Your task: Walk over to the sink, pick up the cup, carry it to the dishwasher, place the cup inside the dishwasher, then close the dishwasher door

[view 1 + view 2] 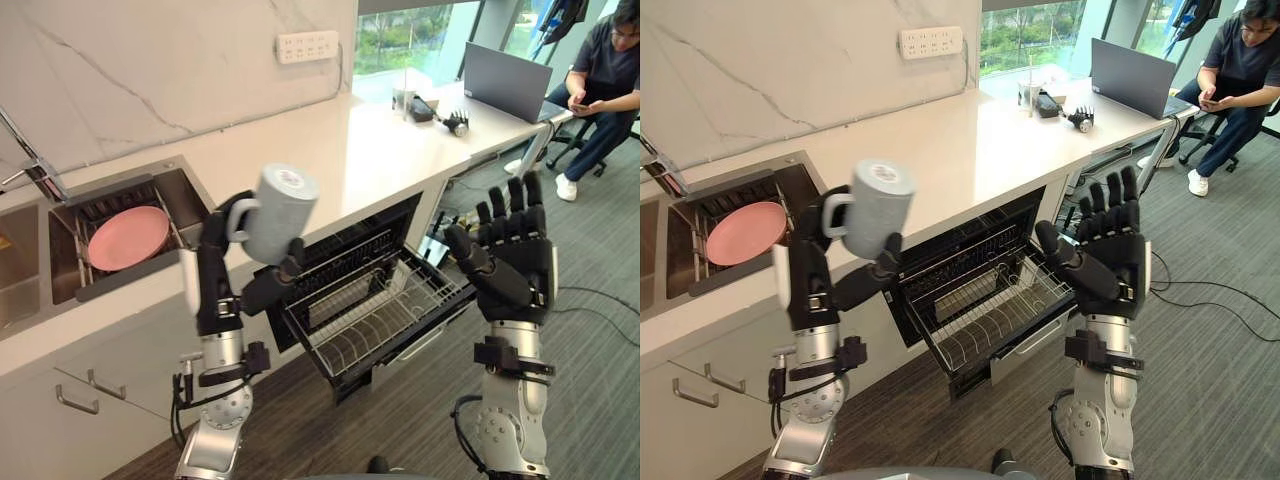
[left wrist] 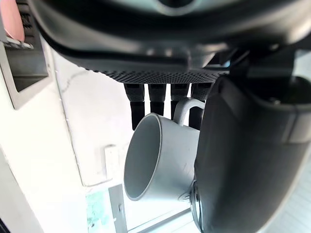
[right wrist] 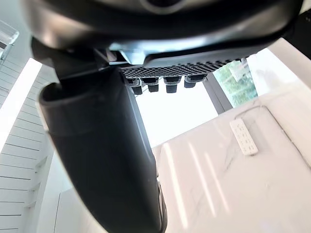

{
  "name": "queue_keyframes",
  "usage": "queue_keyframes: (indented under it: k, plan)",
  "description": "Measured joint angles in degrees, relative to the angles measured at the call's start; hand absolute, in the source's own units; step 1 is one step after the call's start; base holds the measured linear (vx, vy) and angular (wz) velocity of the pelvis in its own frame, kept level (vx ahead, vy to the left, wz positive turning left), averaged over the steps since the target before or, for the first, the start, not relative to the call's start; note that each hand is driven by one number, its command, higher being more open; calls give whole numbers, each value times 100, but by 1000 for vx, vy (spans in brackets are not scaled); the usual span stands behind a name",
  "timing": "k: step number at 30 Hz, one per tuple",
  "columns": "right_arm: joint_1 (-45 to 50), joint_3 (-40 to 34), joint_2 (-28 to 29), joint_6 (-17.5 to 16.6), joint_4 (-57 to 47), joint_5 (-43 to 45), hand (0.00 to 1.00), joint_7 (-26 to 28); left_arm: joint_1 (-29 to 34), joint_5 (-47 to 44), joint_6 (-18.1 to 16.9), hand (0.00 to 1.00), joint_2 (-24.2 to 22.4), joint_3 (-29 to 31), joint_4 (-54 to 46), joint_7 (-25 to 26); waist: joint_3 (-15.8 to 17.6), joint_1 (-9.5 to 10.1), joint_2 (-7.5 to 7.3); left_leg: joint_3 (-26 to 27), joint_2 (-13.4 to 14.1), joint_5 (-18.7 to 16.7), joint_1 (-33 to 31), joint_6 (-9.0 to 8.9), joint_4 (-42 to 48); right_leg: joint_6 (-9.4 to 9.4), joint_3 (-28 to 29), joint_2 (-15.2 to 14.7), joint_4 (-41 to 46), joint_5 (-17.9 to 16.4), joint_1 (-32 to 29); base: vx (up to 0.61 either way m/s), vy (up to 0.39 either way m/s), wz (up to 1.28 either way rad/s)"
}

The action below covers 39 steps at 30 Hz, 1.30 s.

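The long white surface (image 1: pixel 370 150) runs from the left edge of the frame to the upper right. Under its middle stands the dishwasher (image 1: pixel 345 245), its door dropped open and its wire rack (image 1: pixel 385 305) drawn out toward the lower centre. At the left edge is the sink (image 1: pixel 190 205), where a pink plate (image 1: pixel 128 237) leans in a drainer.

By this layout the pick-up is done. The cup is out of the sink and up in the air, just left of the open dishwasher and above the level of the rack. The carry looks close to finished. What is left is to lower the cup into the rack, let go, and then shut the door, which is fully down now.

The right robot hand (image 1: pixel 520 265) is raised at the right of the frame, beside the rack. Its fingers are straight and spread, and it holds and touches nothing.

The left robot hand (image 1: pixel 213 265), left of centre, is curled round the grey cup (image 1: pixel 282 212). Its fingers reach behind the handle and its thumb presses the cup's side from below. The cup lies tipped, with its base toward the head camera. In the left wrist view its mouth (image 2: pixel 146 158) faces away from the palm.
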Motion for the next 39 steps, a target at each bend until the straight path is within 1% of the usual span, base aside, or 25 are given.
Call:
queue_keyframes:
  k: [4, 7, 11, 13, 16, 19, 22, 24, 28, 32, 34, 39]
  plan:
    - [-109, 138, -11, 205, -168, 543, 100, 298, -152, 359, 165, 0, 85, -246, 209, 2, -26, -19, 40, -4, 2, 23, -30, -13, -8, -12, -9, 17, -118, 78, 26, 0, 0, 0]
    - [-143, 246, -43, 227, -308, 585, 100, 410, -211, 459, 293, 0, 119, -309, 275, 3, -27, -32, 42, 3, 1, 23, -28, -14, -10, -9, -5, 16, -119, 82, 25, 0, 0, 0]
    - [-179, 478, -104, 386, -408, 587, 100, 414, -349, 464, 389, 0, 204, -418, 363, 21, -28, -25, 40, 10, -8, 24, -27, -13, -9, -2, 1, 8, -119, 89, 24, 0, 0, 0]
    - [-222, 680, -146, 600, -407, 593, 100, 413, -409, 476, 405, 0, 220, -534, 363, 32, -29, -18, 40, 9, -14, 27, -28, -9, -9, 0, 0, 3, -120, 92, 22, 0, 0, 0]
    - [-256, 923, -158, 772, -407, 582, 100, 415, -482, 576, 408, 0, 221, -706, 363, 38, -29, -4, 40, 6, -15, 30, -28, -7, -10, 1, -3, 3, -120, 93, 21, 0, 0, 0]
    - [-292, 1053, -166, 888, -407, 566, 100, 408, -528, 620, 469, 0, 218, -841, 363, 82, -30, -5, 40, 5, -15, 34, -29, -8, -12, -1, -3, 3, -120, 95, 20, 0, 0, 0]
    - [-310, 1071, -225, 915, -407, 513, 100, 378, -557, 636, 516, 0, 259, -862, 363, 114, -31, -6, 39, 0, -16, 46, -29, -8, -20, -5, -8, 3, -120, 98, 20, 0, 0, 0]
    - [-345, 1084, -299, 955, -407, 480, 100, 315, -590, 639, 555, 0, 294, -871, 363, 121, -31, -8, 39, -9, -18, 63, -29, -9, -34, -11, -16, 1, -121, 103, 18, 0, 0, 0]
    - [-364, 1128, -311, 956, -407, 37, 100, 34, -615, 679, 655, 0, 317, -884, 363, 129, -35, -11, 38, -20, -17, 86, -36, -12, -40, -25, -29, 3, -122, 116, 17, -8, 1, 0]
    - [-365, 1160, -346, 959, -402, -538, 100, -340, -626, 683, 668, 0, 323, -905, 362, 152, -51, -11, 29, -45, -18, 98, -73, -14, -32, -36, -58, 2, -124, 131, 9, -14, 1, 4]
    - [-365, 1218, -349, 1008, -394, -810, 100, -548, -702, 687, 668, 0, 307, -916, 361, 242, -79, -8, 17, -63, -18, 118, -112, -16, -30, -44, -81, 2, -123, 142, -14, 0, 0, 5]
    - [-364, 1227, -342, 1171, -393, -834, 100, -761, -823, 732, 633, 0, 294, -899, 330, 251, -96, -4, 13, -76, -16, 142, -129, -19, -31, -53, -113, 2, -123, 150, -15, -1, 0, 3]
